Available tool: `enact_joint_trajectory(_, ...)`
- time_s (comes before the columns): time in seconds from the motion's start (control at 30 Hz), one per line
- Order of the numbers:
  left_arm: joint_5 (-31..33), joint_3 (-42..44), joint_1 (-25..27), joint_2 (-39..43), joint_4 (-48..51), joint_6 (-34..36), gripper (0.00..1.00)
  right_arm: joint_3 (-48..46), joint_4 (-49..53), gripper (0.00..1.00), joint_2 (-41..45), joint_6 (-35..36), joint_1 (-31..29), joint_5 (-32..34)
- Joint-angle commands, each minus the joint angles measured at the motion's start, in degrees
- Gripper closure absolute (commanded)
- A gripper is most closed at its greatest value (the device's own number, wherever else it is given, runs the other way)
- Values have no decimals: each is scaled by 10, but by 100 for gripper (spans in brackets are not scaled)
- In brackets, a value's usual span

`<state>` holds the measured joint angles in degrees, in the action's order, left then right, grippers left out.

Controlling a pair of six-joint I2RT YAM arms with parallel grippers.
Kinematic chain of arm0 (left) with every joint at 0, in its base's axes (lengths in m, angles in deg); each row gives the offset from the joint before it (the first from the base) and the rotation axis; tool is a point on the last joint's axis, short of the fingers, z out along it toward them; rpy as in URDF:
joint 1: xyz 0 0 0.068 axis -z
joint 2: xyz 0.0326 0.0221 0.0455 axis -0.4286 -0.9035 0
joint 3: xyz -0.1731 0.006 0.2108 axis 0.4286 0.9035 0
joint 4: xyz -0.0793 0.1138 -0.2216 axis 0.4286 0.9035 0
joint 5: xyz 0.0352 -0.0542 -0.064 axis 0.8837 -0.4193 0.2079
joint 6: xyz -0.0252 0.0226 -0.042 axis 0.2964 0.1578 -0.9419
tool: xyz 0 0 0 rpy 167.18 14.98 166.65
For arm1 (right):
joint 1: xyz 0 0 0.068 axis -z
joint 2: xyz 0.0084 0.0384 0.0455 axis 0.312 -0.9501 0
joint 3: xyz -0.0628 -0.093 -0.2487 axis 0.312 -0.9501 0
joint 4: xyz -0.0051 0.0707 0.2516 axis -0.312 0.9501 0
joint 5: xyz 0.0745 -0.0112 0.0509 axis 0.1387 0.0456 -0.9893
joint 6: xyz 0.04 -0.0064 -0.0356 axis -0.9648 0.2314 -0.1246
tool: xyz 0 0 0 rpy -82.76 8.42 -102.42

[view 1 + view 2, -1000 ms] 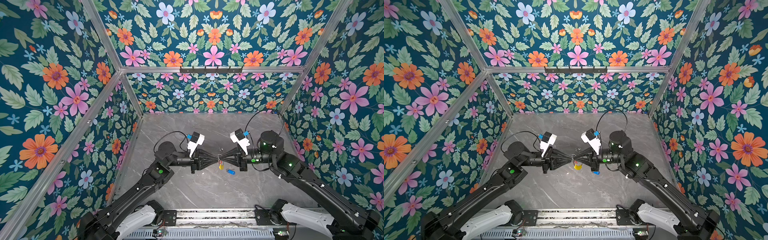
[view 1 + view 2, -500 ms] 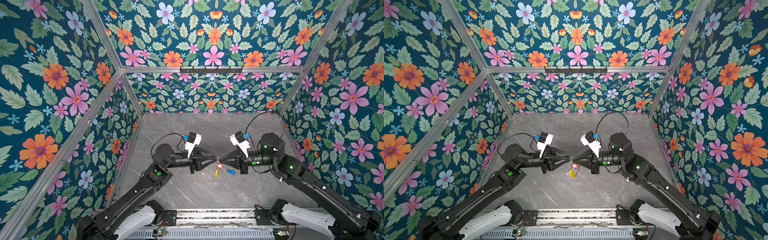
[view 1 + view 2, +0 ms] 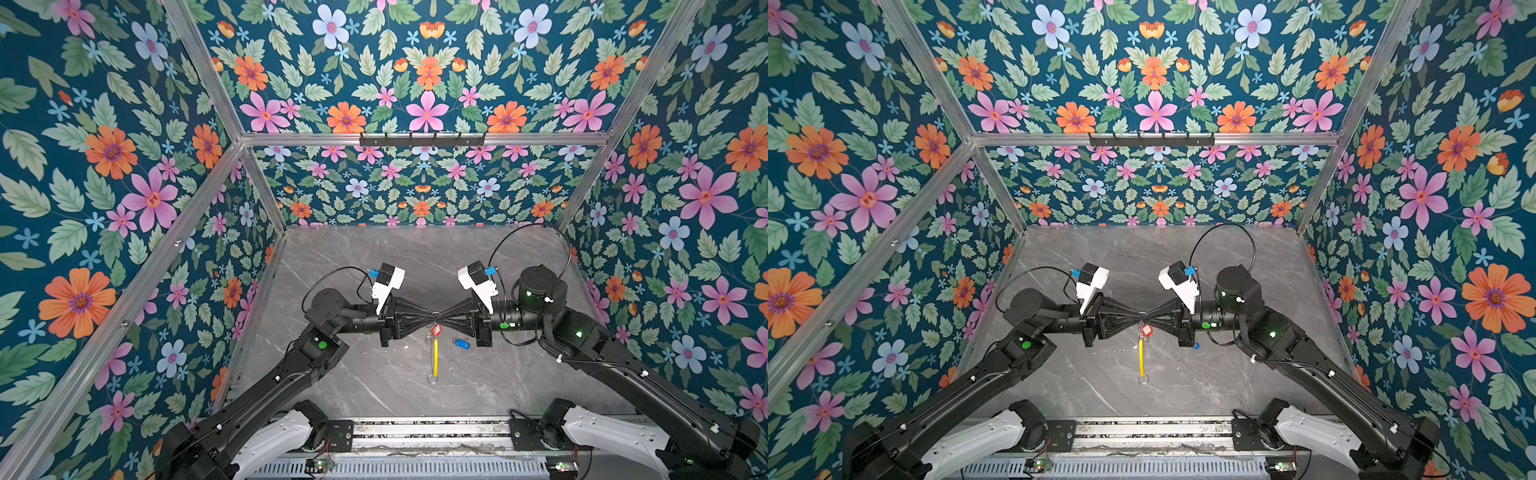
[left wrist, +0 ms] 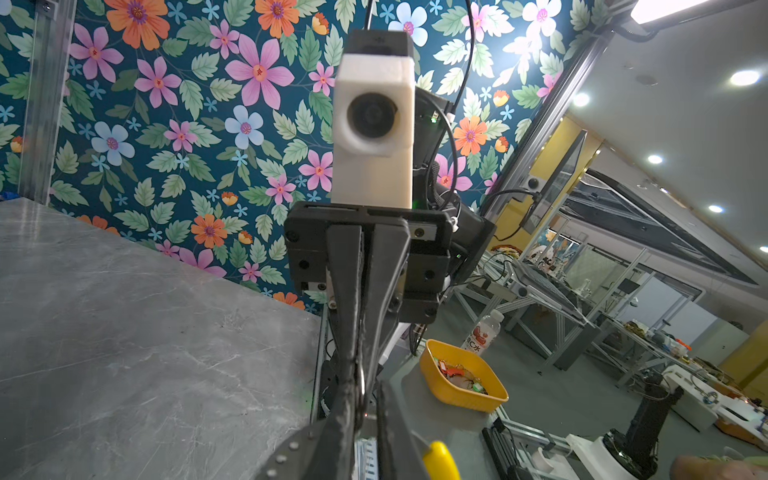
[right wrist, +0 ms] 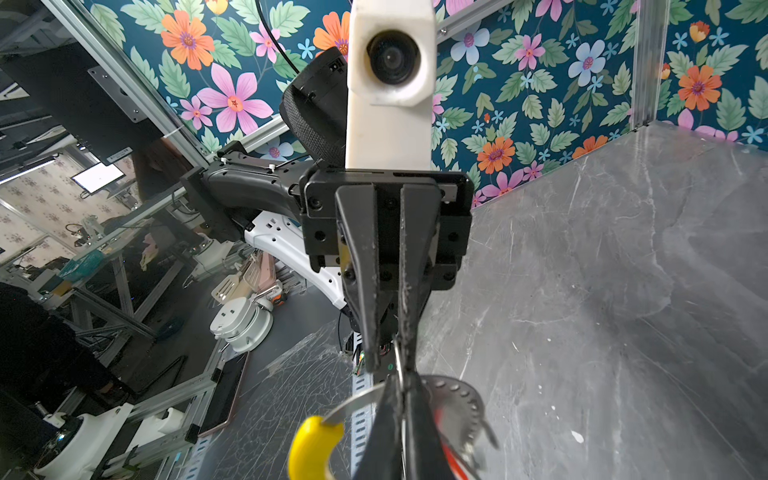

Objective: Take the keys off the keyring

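Grey marble bench (image 3: pixel 374 257), floral walls around. My right end effector (image 3: pixel 441 320) is pressed tight on the top of the keyring (image 3: pixel 435 355). My left end effector (image 3: pixel 428 320) meets it tip to tip, nearly closed on a small split ring (image 3: pixel 434 314). Keyring hangs edge-on below the tips, yellow arc showing. Red-tagged key (image 3: pixel 435 331) dangles just under them. Blue-tagged key (image 3: pixel 461 343) lies on the bench near my right end effector, apart from the keyring.

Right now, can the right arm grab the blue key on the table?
Probably not yet. The blue key lies free just below, but the right gripper is shut on the keyring and must let go first.
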<state>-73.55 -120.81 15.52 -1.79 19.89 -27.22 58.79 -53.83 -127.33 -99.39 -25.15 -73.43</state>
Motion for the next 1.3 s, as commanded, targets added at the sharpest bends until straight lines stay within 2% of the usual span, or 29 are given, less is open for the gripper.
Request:
enact_joint_trajectory(0.0, -24, -1, 3, -1, -30, -8, 88, -3, -41, 100, -2, -4, 0, 26)
enact_joint_trajectory(0.1, -19, -1, 2, 0, -28, -4, 96, -6, -47, 100, -2, -8, 0, 29)
enact_joint_trajectory(0.13, -14, 0, 3, 2, -27, -3, 95, -8, -52, 100, -2, -10, 1, 29)
enact_joint_trajectory(0.17, -9, 0, 2, 3, -25, -2, 94, -10, -57, 100, -2, -13, 0, 30)
enact_joint_trajectory(0.23, -5, 0, 3, 4, -23, 1, 85, -16, -70, 100, -2, -20, 1, 35)
enact_joint_trajectory(0.63, 18, 10, 5, 11, -29, 1, 90, -52, -143, 100, 5, -50, -2, 60)
enact_joint_trajectory(0.77, 27, 17, 5, 11, -61, -11, 81, -69, -185, 100, 5, -68, -3, 64)
enact_joint_trajectory(0.9, 55, 31, 5, 23, -89, -15, 78, -84, -219, 100, 8, -80, -6, 75)
enact_joint_trajectory(1.03, 81, 43, 5, 37, -102, -12, 81, -96, -248, 100, 10, -94, -7, 78)
enact_joint_trajectory(1.1, 84, 44, 5, 37, -107, -12, 86, -99, -256, 100, 10, -98, -8, 80)
enact_joint_trajectory(1.27, 86, 43, 5, 30, -112, -17, 88, -108, -272, 100, 11, -105, -12, 86)
